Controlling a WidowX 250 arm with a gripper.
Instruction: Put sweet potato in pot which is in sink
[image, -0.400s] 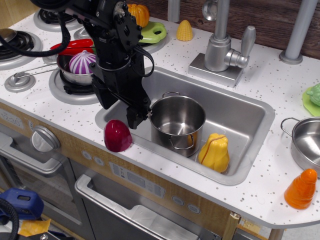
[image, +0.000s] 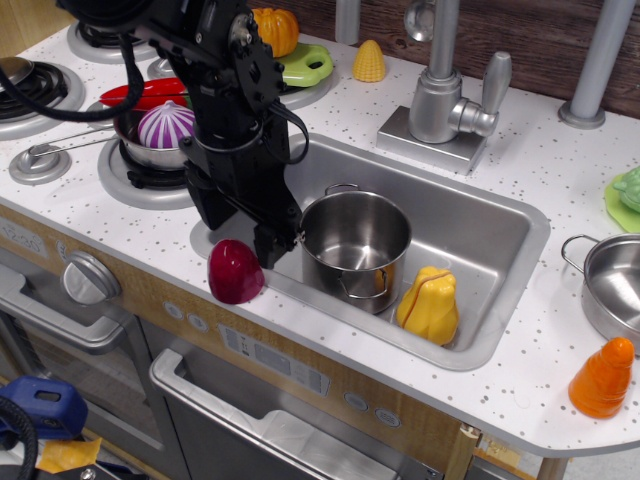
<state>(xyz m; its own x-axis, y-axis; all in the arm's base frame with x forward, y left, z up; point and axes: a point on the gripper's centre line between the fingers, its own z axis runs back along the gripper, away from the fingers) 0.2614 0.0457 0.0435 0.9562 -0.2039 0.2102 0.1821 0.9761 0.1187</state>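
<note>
The dark red sweet potato (image: 235, 272) sits on the front counter edge, just left of the sink's (image: 490, 235) front left corner. The shiny steel pot (image: 356, 246) stands upright and empty in the left part of the sink. My black gripper (image: 240, 235) hangs directly above and behind the sweet potato, its fingers (image: 271, 247) spread apart and pointing down. It is open and holds nothing; the right finger is close to the pot's left rim.
A yellow pear toy (image: 430, 305) stands in the sink right of the pot. An orange cone toy (image: 602, 378) and a shallow steel pot (image: 612, 288) are at the right. A faucet (image: 445, 95) stands behind the sink. The stove with a pot holding a purple toy (image: 168, 128) is at the left.
My gripper has barely moved. Nothing else has moved.
</note>
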